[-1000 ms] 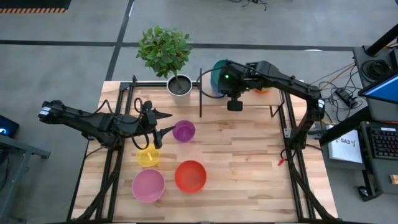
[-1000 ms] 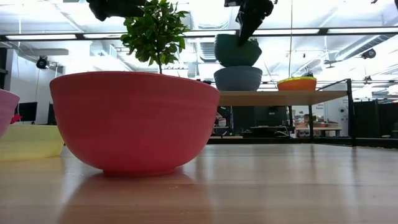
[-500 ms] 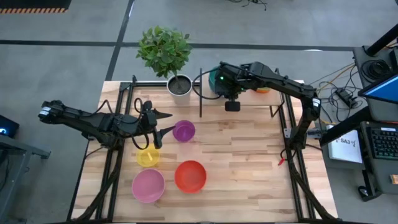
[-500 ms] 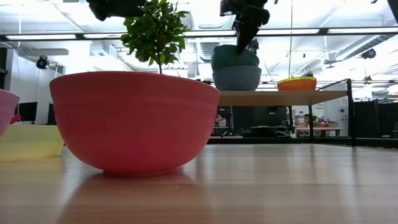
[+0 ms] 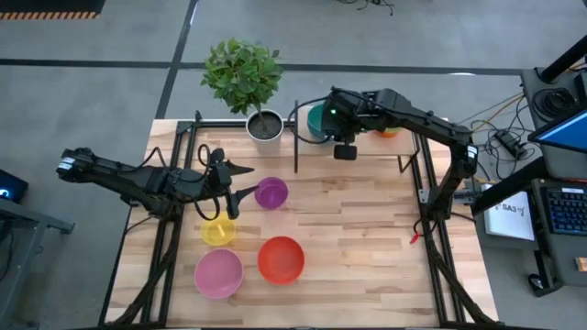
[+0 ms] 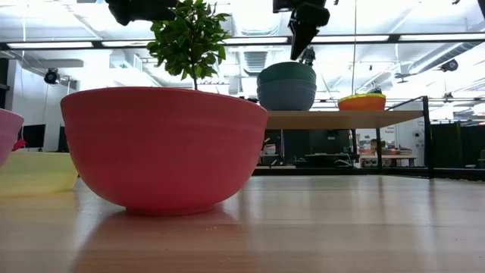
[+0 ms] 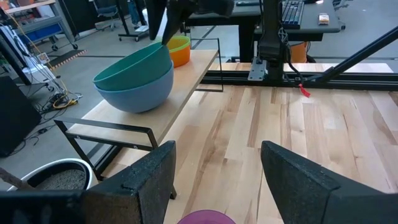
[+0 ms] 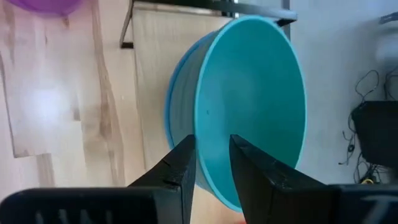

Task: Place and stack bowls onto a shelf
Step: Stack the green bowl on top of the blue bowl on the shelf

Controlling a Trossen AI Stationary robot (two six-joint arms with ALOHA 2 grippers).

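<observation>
The teal bowl (image 6: 286,73) sits nested in the blue bowl (image 6: 286,95) on the shelf (image 6: 341,118) at the table's far edge. The orange bowl (image 6: 361,101), with the lime one (image 7: 177,42) inside it, stands at the shelf's right end. My right gripper (image 8: 212,163) is open above the teal bowl (image 8: 255,99), one finger on each side of its right rim. My left gripper (image 5: 243,181) is open and hovers beside the purple bowl (image 5: 271,192). The yellow (image 5: 218,231), pink (image 5: 218,273) and red (image 5: 281,259) bowls rest on the tabletop. My right gripper comes from above with one finger (image 8: 180,168) outside and one finger (image 8: 252,171) inside the teal bowl's rim (image 8: 199,124). The gap is wider than the rim, and I cannot tell whether either finger touches it. The bowl rests level in the blue bowl.
A potted plant (image 5: 243,73) in a grey-white pot (image 5: 266,126) stands at the far edge, left of the shelf. Black frame rails run along both table sides. Bare planks (image 5: 367,238) lie on the table's right half. The red bowl (image 6: 163,148) fills the low view's foreground.
The right gripper opened and let go of the teal bowl above the blue bowl, where it hung tilted, and moved a little sideways. The teal bowl now sits level inside the blue bowl, lower against the fingertips than before.
</observation>
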